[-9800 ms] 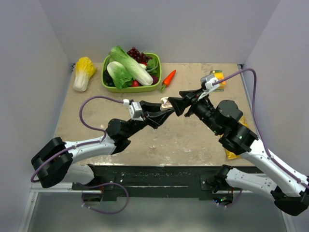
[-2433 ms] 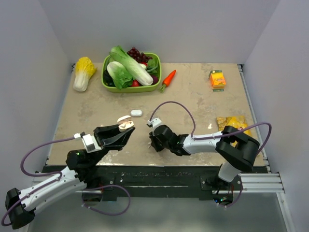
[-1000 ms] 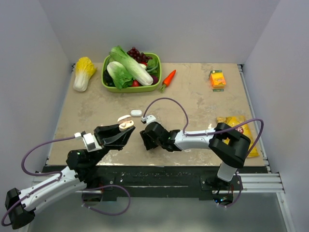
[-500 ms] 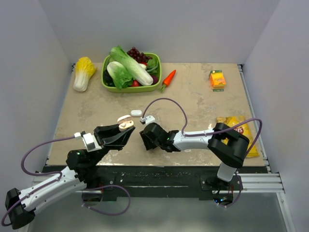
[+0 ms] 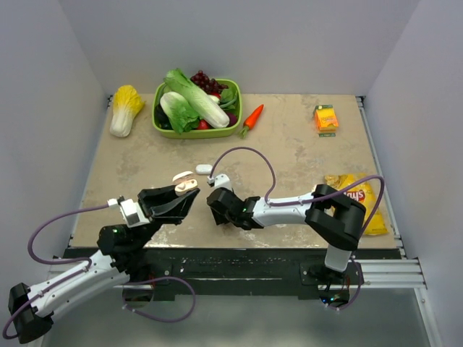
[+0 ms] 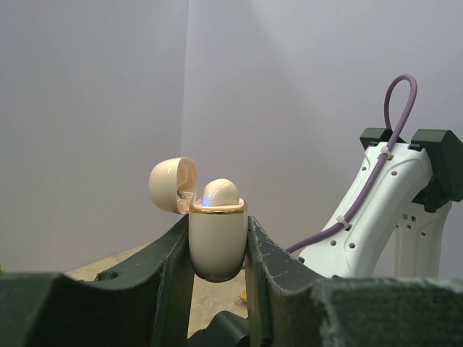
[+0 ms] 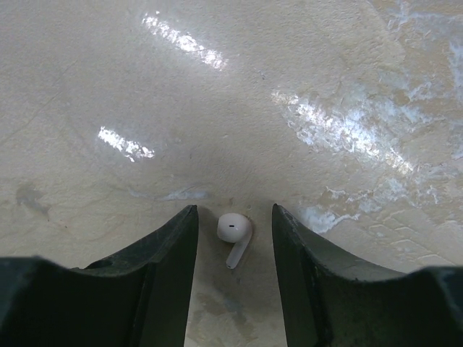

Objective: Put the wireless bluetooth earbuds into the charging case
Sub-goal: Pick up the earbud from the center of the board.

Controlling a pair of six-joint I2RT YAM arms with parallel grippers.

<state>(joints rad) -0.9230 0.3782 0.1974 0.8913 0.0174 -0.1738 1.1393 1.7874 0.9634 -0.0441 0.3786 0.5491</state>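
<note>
My left gripper (image 5: 184, 194) is shut on the cream charging case (image 5: 187, 185), held upright above the table's near left. In the left wrist view the case (image 6: 217, 242) sits between both fingers (image 6: 171, 267), its lid (image 6: 171, 184) hinged open, and a rounded cream bump with a blue light stands in its mouth. My right gripper (image 5: 215, 207) is open, low over the table. In the right wrist view a white earbud (image 7: 234, 230) lies on the table between its fingertips (image 7: 182, 238), untouched. A small white piece (image 5: 204, 168), perhaps a closed case, lies just beyond.
A green basket (image 5: 195, 134) of vegetables stands at the back, with a carrot (image 5: 252, 118) to its right and a yellow cabbage (image 5: 125, 108) to its left. An orange carton (image 5: 326, 118) is at the back right. A yellow snack bag (image 5: 372, 217) lies at the right edge.
The right gripper has come down to the table and now straddles the earbud. The left gripper, still holding the open case, has moved toward the near left.
</note>
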